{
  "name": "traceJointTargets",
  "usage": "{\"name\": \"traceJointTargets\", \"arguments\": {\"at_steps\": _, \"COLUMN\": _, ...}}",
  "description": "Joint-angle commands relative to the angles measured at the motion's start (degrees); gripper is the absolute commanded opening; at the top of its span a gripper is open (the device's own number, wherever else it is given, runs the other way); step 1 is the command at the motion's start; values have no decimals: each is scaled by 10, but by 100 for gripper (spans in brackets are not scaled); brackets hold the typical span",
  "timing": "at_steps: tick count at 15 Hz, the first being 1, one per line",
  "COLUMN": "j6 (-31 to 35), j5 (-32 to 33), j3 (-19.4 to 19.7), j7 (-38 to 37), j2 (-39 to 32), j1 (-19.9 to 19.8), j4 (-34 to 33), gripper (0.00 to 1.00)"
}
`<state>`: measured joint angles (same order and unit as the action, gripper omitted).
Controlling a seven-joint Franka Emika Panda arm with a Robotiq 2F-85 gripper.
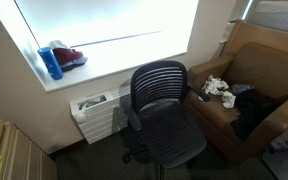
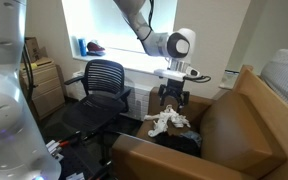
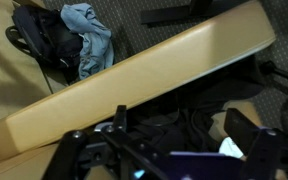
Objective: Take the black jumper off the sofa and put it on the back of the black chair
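One black chair (image 1: 164, 88), one sofa (image 1: 274, 55), one black jumper (image 1: 252, 110), seemingly one pale cloth (image 1: 219, 88)

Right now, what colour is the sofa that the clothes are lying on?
Plain tan brown, with no pattern. The sofa shows best in an exterior view.

I'm looking at my arm (image 2: 139, 25): smooth white-grey shells and a round dark joint cap (image 2: 180, 43) at the wrist. The gripper (image 2: 172, 100) is all black, its linkage bars exposed.
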<state>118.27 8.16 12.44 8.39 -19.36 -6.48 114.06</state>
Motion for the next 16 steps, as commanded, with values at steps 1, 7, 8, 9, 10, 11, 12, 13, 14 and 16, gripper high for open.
{"name": "traceJointTargets", "arguments": {"at_steps": 1, "j6": 85, "j5": 8, "j3": -13, "j7": -91, "j2": -124, "j1": -5, "j4": -63, "gripper": 100}}
{"name": "traceJointTargets", "arguments": {"at_steps": 7, "j6": 65, "j5": -22, "j3": -19, "j7": -163, "j2": -228, "j1": 0, "j4": -163, "gripper": 100}}
{"name": "traceJointTargets", "arguments": {"at_steps": 8, "j6": 125, "j5": -5, "j3": -11, "j7": -170, "j2": -223, "j1": 7, "j4": -131, "gripper": 100}}
{"name": "traceJointTargets", "arguments": {"at_steps": 9, "j6": 101, "j5": -10, "j3": -13, "j7": -170, "j2": -230, "j1": 6, "j4": -145, "gripper": 100}}
{"name": "traceJointTargets", "arguments": {"at_steps": 10, "j6": 88, "j5": -11, "j3": -14, "j7": -170, "j2": -232, "j1": 6, "j4": -153, "gripper": 100}}
{"name": "traceJointTargets", "arguments": {"at_steps": 11, "j6": 83, "j5": -12, "j3": -14, "j7": -170, "j2": -232, "j1": 6, "j4": -157, "gripper": 100}}
{"name": "traceJointTargets", "arguments": {"at_steps": 12, "j6": 96, "j5": -10, "j3": -11, "j7": -181, "j2": -239, "j1": 8, "j4": -162, "gripper": 100}}
{"name": "traceJointTargets", "arguments": {"at_steps": 13, "j6": 99, "j5": -16, "j3": -6, "j7": -213, "j2": -270, "j1": 12, "j4": -189, "gripper": 100}}
{"name": "traceJointTargets", "arguments": {"at_steps": 14, "j6": 125, "j5": -24, "j3": -6, "j7": -241, "j2": -302, "j1": 11, "j4": -211, "gripper": 100}}
{"name": "traceJointTargets", "arguments": {"at_steps": 16, "j6": 168, "j5": -22, "j3": 3, "j7": -294, "j2": -357, "j1": 19, "j4": -249, "gripper": 100}}
